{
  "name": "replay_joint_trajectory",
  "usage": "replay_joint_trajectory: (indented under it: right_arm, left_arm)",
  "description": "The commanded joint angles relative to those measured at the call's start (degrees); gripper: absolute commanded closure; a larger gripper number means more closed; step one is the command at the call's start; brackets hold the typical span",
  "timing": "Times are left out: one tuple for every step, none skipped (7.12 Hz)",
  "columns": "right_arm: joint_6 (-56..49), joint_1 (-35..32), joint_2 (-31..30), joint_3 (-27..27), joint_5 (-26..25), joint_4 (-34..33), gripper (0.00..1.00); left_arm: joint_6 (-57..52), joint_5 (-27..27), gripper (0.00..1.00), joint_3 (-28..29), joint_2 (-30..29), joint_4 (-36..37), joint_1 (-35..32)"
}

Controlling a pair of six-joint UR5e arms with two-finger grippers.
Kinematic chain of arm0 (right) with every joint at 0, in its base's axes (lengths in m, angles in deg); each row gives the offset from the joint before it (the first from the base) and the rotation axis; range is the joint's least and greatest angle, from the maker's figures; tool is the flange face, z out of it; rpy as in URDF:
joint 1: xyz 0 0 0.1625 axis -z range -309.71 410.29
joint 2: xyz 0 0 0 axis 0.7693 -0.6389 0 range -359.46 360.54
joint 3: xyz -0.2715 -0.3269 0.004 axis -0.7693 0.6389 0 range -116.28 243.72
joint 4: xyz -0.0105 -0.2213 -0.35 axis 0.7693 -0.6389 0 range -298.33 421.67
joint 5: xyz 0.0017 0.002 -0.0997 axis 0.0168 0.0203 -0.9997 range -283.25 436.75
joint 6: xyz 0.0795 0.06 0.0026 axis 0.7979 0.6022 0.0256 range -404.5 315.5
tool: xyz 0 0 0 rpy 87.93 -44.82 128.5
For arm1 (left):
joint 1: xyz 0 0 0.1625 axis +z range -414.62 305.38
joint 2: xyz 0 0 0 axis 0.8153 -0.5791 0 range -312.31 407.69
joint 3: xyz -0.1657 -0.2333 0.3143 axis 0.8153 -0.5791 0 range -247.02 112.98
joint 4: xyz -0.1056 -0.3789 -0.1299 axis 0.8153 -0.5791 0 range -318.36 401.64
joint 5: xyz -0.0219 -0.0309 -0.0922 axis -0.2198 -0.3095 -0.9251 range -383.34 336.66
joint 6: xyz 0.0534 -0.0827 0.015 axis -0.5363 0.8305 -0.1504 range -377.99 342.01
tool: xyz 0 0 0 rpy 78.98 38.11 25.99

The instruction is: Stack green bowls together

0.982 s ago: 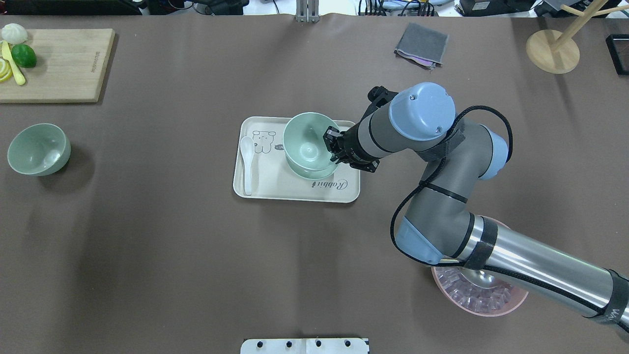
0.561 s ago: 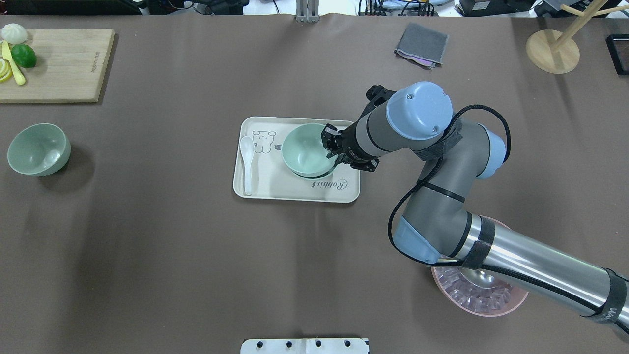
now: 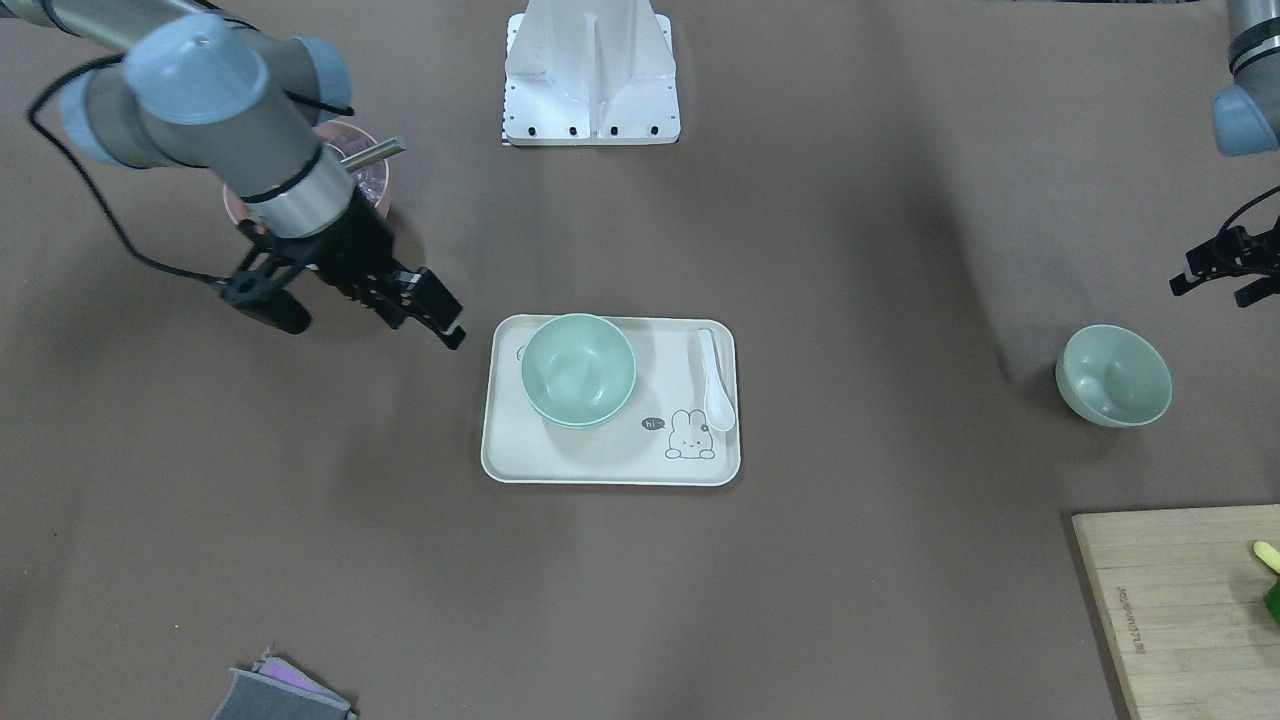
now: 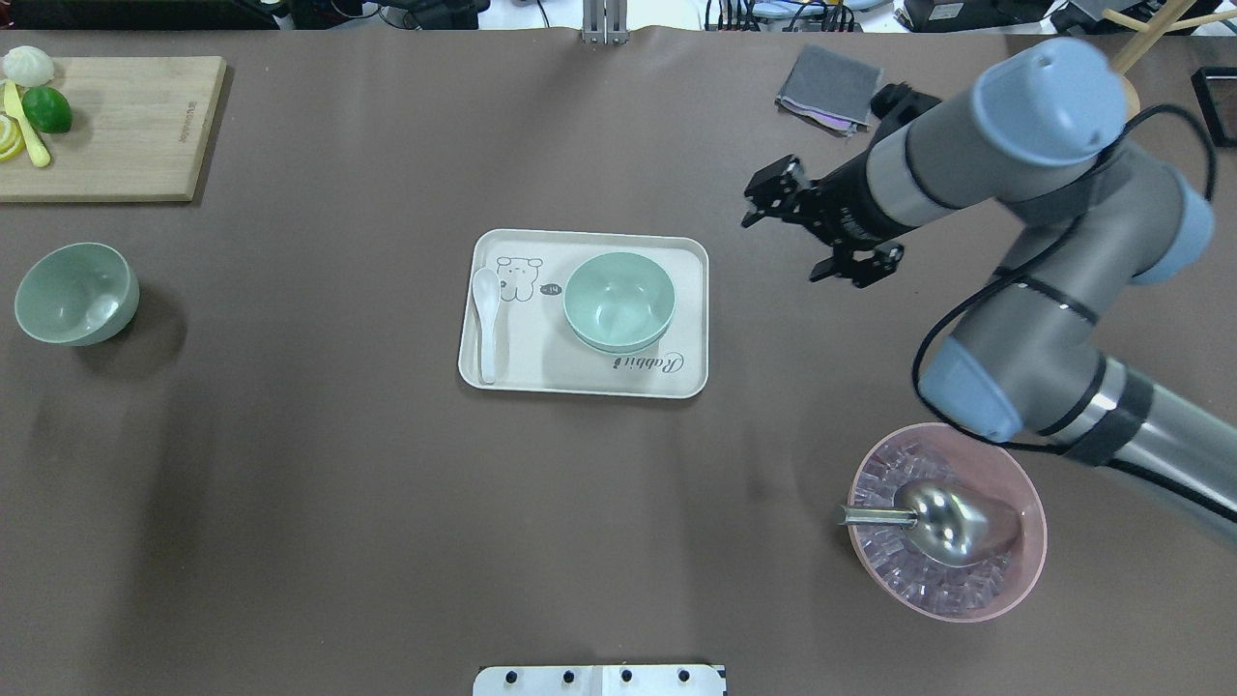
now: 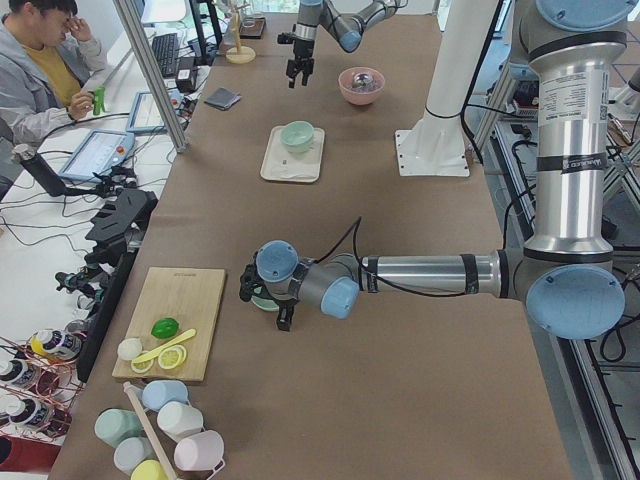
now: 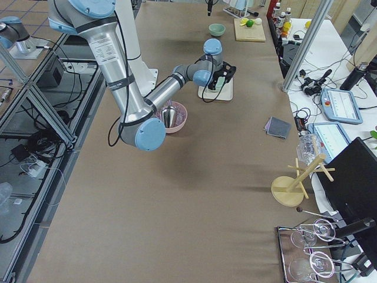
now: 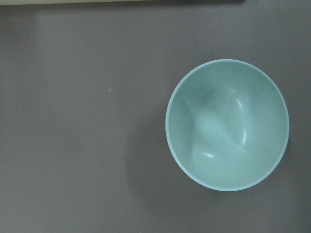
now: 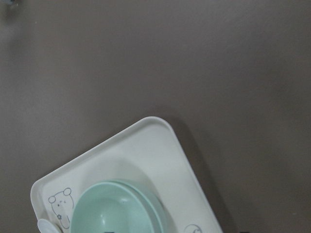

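Two green bowls sit nested in each other on the cream tray; they also show in the front view and the right wrist view. The third green bowl stands alone at the table's left and fills the left wrist view. My right gripper is open and empty, raised to the right of the tray, clear of the stack. My left gripper hovers just in front of the lone bowl, its fingers apart and empty.
A white spoon lies on the tray's left side. A pink bowl with a metal scoop stands near right. A cutting board with fruit is far left, a grey cloth and a wooden stand far right.
My right gripper lowered the upper bowl into the lower one, let it go, and drew back up and to the right, away from the tray. The lone bowl has not moved.
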Motion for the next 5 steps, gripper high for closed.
replay_joint_trajectory:
  right_arm:
    - [-10.3, -6.5, -6.2, -1.0, 6.6, -0.4, 0.00]
    - [-16.6, -7.3, -8.2, -0.2, 6.5, -0.5, 0.00]
    - [-18.4, -7.5, -8.5, 0.8, 6.2, -0.4, 0.00]
    - [-18.4, -7.7, -8.7, 1.1, 6.3, -0.4, 0.00]
    - [-21.1, -9.7, -11.7, 0.8, 6.6, 0.1, 0.00]
  left_arm:
    - [10.5, 5.4, 0.04, 2.7, -4.4, -0.1, 6.5]
    - [10.4, 6.6, 0.08, 3.4, -4.5, -0.2, 6.8]
    - [10.5, 6.6, 0.11, 3.4, -4.7, 0.2, 6.8]
    - [10.7, 6.8, 0.16, 4.1, -5.1, 0.2, 6.8]
    - [11.2, 7.0, 0.23, 5.8, -6.7, 0.3, 6.8]
